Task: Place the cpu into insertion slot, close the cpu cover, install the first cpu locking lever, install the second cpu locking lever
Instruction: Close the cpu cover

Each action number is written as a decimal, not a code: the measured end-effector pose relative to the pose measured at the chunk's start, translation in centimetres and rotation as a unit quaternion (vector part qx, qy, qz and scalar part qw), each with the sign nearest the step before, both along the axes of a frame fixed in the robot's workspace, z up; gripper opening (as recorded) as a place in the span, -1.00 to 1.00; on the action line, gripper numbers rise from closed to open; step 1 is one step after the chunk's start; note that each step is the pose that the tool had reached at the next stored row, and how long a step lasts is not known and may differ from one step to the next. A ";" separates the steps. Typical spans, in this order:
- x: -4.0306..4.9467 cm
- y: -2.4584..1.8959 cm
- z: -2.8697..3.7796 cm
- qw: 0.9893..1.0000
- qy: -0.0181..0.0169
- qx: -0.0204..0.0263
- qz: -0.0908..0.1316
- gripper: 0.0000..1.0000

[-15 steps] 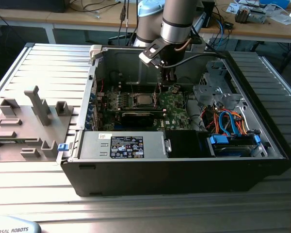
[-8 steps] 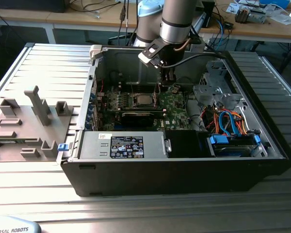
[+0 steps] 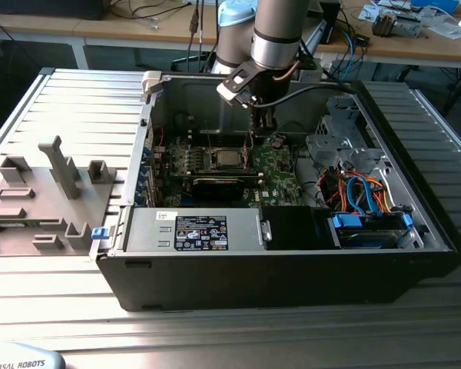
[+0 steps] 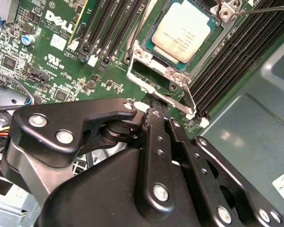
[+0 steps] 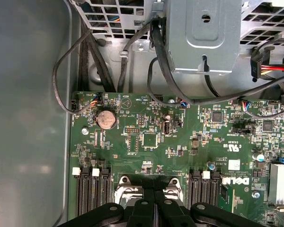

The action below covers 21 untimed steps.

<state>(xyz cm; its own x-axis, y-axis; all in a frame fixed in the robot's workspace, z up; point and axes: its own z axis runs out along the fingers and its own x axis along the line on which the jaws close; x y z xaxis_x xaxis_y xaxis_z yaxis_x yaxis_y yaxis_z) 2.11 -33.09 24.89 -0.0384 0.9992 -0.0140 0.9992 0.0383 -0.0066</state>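
Note:
The cpu (image 4: 182,29), a square chip with a silvery top, lies in the insertion slot (image 3: 224,159) on the green board inside the open computer case. The cpu cover (image 4: 149,56), a silver frame, stands open beside the chip. A thin lever rod (image 4: 262,8) juts out past the socket's far corner. My gripper (image 4: 155,101) is shut, its black fingertips together at the cover's near edge tab. In the first wrist view the gripper (image 5: 155,191) sits between two metal lugs of the cover (image 5: 128,187). The exterior view shows the gripper (image 3: 251,144) just to the right of the socket.
Memory slots (image 4: 109,28) flank the socket. A black graphics card (image 3: 219,184) and the power supply (image 3: 200,231) lie in front. The drive cage (image 3: 334,134) and cables (image 3: 361,192) fill the exterior view's right. A grey fixture (image 3: 46,192) stands outside the case.

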 end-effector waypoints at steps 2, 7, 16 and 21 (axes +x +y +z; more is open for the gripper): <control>-0.10 0.00 -0.01 1.000 0.000 0.000 0.000 -0.79; -0.28 0.00 -0.03 1.000 0.000 0.000 0.000 -0.79; -0.62 0.00 -0.06 1.000 0.000 0.000 0.000 -0.79; -0.77 0.00 -0.09 1.000 0.000 0.000 0.000 -0.79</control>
